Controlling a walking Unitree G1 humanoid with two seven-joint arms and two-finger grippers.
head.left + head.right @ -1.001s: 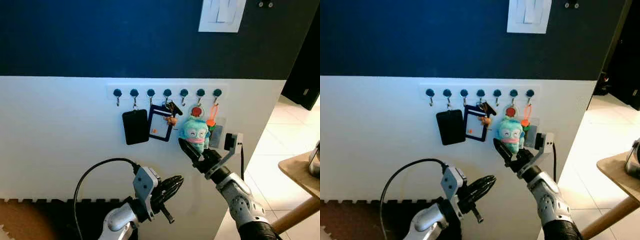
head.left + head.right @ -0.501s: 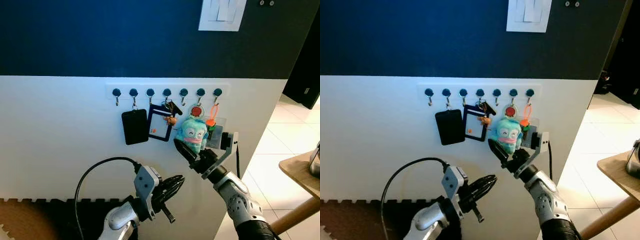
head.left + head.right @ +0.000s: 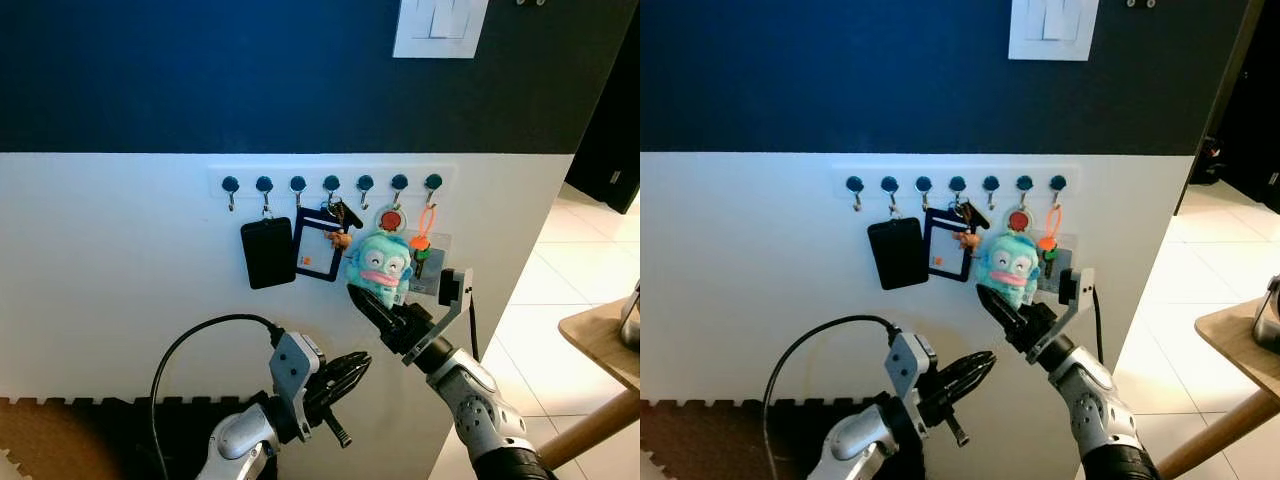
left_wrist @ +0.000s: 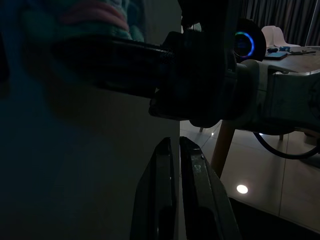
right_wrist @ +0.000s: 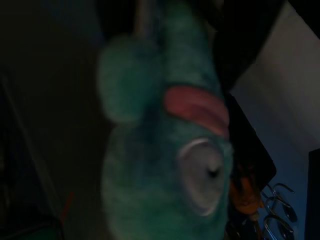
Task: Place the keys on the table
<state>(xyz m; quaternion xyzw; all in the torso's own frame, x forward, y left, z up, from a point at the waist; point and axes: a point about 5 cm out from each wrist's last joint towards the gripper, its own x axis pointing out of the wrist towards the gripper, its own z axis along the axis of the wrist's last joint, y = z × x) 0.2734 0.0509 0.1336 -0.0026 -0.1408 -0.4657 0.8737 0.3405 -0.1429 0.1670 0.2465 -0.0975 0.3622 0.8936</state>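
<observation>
A white hook rack (image 3: 330,182) on the wall holds a black card case (image 3: 267,252), a black-framed badge holder (image 3: 316,257), a bunch of keys (image 3: 341,214) with a small orange charm, a teal plush keychain (image 3: 380,268) and an orange clip with a green tag (image 3: 424,246). My right gripper (image 3: 366,303) is raised to the wall, closed on the lower part of the plush. In the right wrist view the plush (image 5: 170,145) is very close and the metal wall hooks show beyond it. My left gripper (image 3: 350,368) hovers low, shut and empty, with its fingers (image 4: 170,170) pressed together.
A wooden table (image 3: 598,352) with a slanted leg stands at the right over the tiled floor (image 3: 560,300), a metallic object (image 3: 632,318) at its edge. A light switch plate (image 3: 440,25) sits high on the dark wall. A black cable (image 3: 190,345) loops from my left arm.
My right gripper has crept a little left with the teal plush, which has shifted slightly left. The left arm has stayed where it was.
</observation>
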